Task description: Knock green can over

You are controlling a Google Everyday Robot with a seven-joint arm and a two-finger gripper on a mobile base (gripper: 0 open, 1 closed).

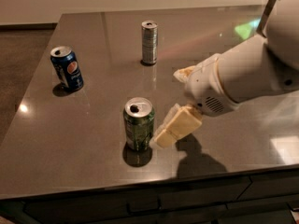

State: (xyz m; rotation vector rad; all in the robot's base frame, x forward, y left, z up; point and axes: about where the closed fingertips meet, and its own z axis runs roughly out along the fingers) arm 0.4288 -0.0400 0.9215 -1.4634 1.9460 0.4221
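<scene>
The green can (138,124) stands upright near the table's front edge, its silver top and pull-tab opening showing. My gripper (169,107) comes in from the right on the white arm (243,76). Its cream fingers are spread apart: the lower finger (178,125) points down and left, with its tip right at the can's lower right side, touching or almost touching. The upper finger (183,72) shows behind the wrist. Nothing is held.
A blue Pepsi can (67,68) stands at the left. A slim silver can (149,42) stands at the back middle. The dark glossy table (70,143) has its front edge just below the green can; floor lies off its left edge.
</scene>
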